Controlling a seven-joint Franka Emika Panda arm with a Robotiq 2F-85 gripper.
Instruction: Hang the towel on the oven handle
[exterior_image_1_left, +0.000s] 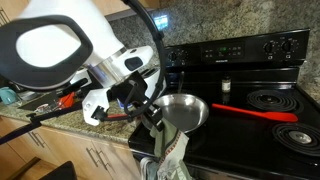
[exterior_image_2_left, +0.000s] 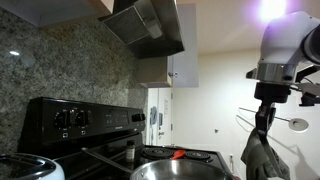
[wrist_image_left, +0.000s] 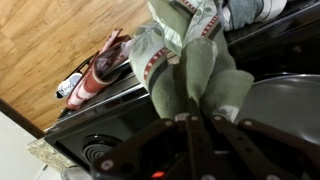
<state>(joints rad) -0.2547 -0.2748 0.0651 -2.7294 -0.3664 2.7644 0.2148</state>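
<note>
In an exterior view, gripper clenched on the towel, dangling at the range front edge beside the steel pan (bare inside). In an exterior view, open air around the hanging towel. Wrist view: towel bunched between fingers.

Steel pan just beside pincer

Grey-grn towel bunched in tool
</note>
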